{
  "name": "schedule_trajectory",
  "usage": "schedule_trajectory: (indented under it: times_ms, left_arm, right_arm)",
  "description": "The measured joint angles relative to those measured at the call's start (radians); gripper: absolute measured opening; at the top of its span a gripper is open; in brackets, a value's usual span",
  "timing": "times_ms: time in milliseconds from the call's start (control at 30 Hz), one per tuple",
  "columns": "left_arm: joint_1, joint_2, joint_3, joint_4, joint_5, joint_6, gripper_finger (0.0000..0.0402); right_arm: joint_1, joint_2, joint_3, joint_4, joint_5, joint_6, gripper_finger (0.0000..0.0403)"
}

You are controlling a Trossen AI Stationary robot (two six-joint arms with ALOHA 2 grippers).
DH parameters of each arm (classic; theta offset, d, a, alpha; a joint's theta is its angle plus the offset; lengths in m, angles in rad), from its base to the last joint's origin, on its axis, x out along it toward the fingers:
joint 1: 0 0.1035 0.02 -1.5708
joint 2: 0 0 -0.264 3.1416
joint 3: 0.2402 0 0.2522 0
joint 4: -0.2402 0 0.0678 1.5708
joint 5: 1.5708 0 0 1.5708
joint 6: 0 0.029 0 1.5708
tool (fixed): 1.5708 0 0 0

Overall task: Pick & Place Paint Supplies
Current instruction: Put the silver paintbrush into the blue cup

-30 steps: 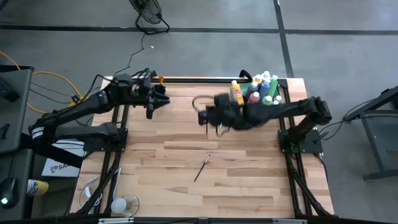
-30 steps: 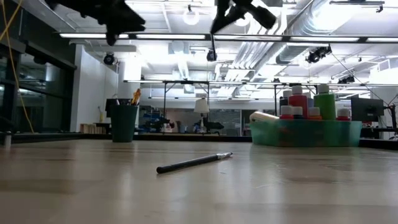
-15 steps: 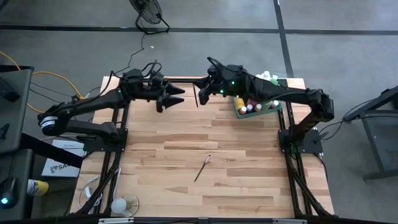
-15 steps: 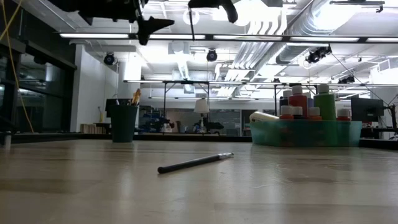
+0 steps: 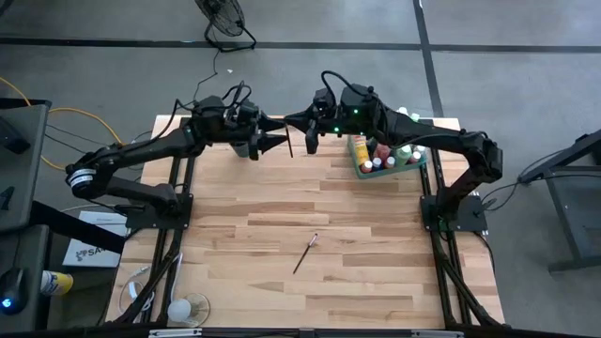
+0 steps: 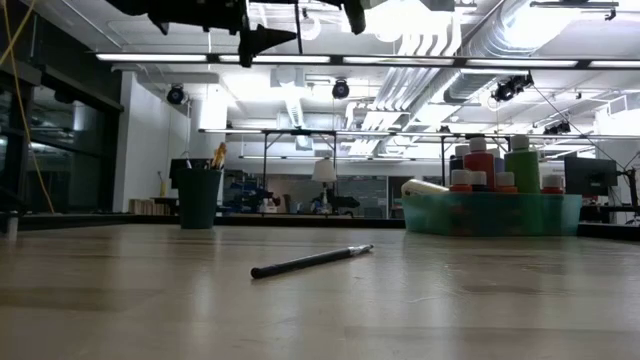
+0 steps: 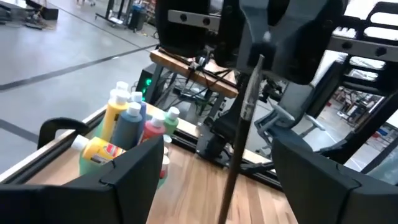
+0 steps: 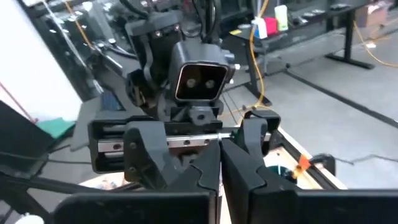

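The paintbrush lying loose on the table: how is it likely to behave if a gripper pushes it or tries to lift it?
The paintbrush is thin and round-looking, so a sideways push would probably roll it across the smooth wooden table. It lies flat, leaving little for fingers to get under, so a pinch may slip. It looks straight and stiff, and probably very light.

Pale wood-plank table (image 5: 357,253) with matt grain, translucent green plastic tray (image 6: 490,213), glossy plastic paint bottles (image 7: 127,127)
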Motion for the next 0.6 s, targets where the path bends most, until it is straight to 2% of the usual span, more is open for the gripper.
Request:
schedule_trajectory:
  times_ms: [167,300,600]
  left_arm:
    - [0.0,-0.001,0.02,0.001,0.001,0.007,0.0289]
    - [0.0,-0.001,0.029,0.004,0.001,0.007,0.0268]
    - [0.0,-0.002,0.029,-0.006,0.005,0.007,0.0159]
  right_arm:
    - [-0.008,0.027,0.0,0.042,-0.051,-0.011,0.0003]
    - [-0.012,0.041,0.0,0.071,-0.083,-0.015,0.0003]
    - [-0.035,0.041,0.0,0.076,-0.075,-0.023,0.0003]
